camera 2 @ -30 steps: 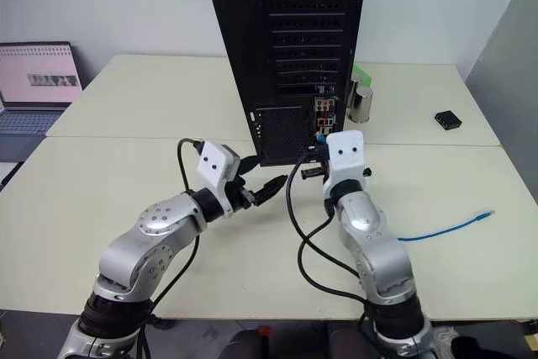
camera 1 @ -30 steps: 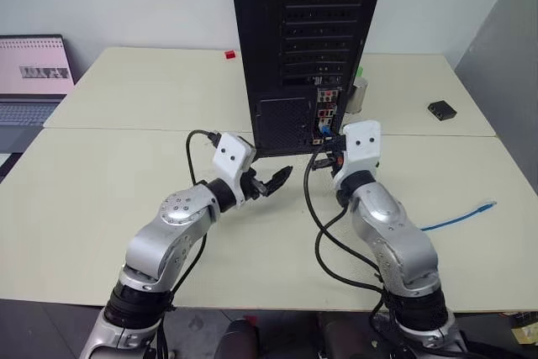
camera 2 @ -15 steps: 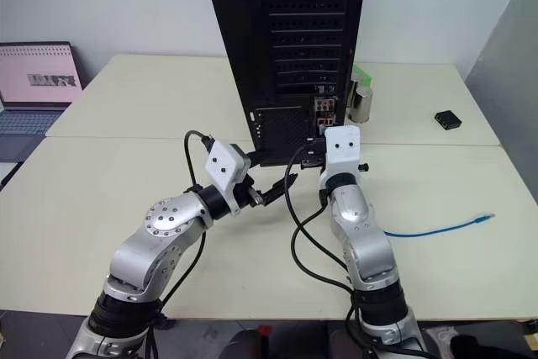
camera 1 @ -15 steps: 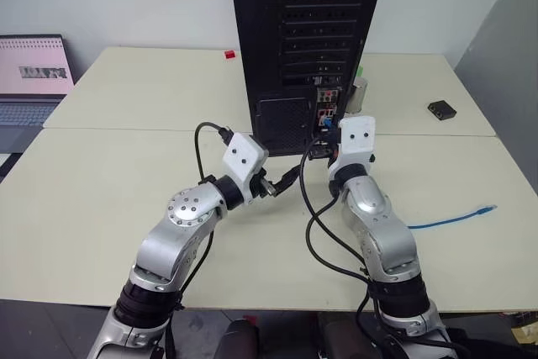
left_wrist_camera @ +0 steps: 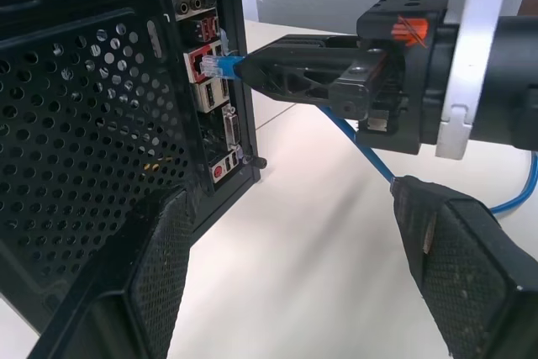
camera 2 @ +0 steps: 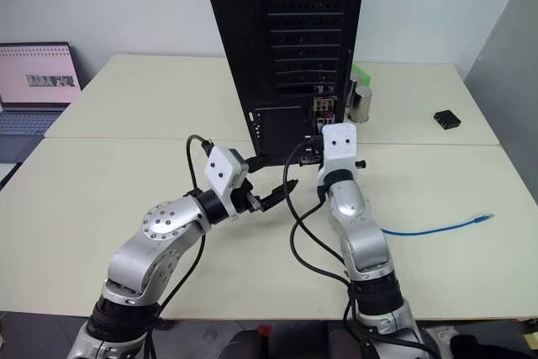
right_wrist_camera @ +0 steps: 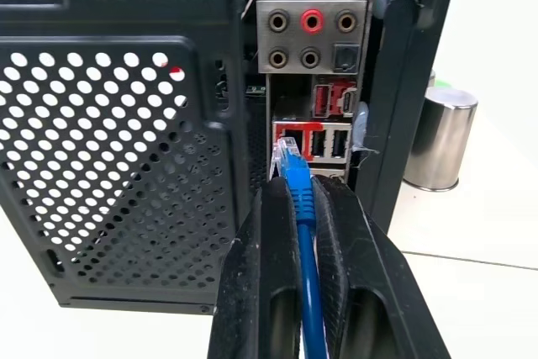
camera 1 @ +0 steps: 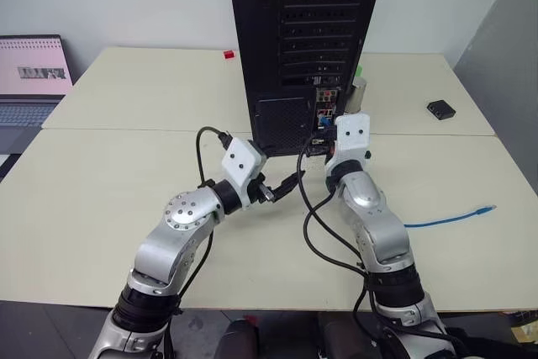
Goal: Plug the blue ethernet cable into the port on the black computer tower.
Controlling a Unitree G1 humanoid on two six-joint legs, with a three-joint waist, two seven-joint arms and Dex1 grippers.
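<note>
Left eye view first: a laptop (camera 1: 32,81) sits at the far left edge of the cream table (camera 1: 109,174), well off from both arms. Nearer the middle, the left gripper (camera 1: 288,182) hangs just above the tabletop with its two black fingers spread wide and nothing between them, pointing toward the base of the black computer tower (camera 1: 303,48), which stands just ahead of it. To that gripper's right and slightly farther forward is the right gripper (right_wrist_camera: 296,199), its fingers pinched shut on the blue ethernet cable (right_wrist_camera: 301,208) just behind the plug. In the right wrist view the plug pokes out past the fingertips and sits right at the port (right_wrist_camera: 287,145) in the tower's connector strip; whether it is seated I cannot tell. Beyond the tower's right edge stands a metal cup (right_wrist_camera: 439,136). The cable trails back behind the right gripper and out across the table to its loose end (camera 1: 483,208) far to the right, with a small black box (camera 1: 440,109) beyond that.
</note>
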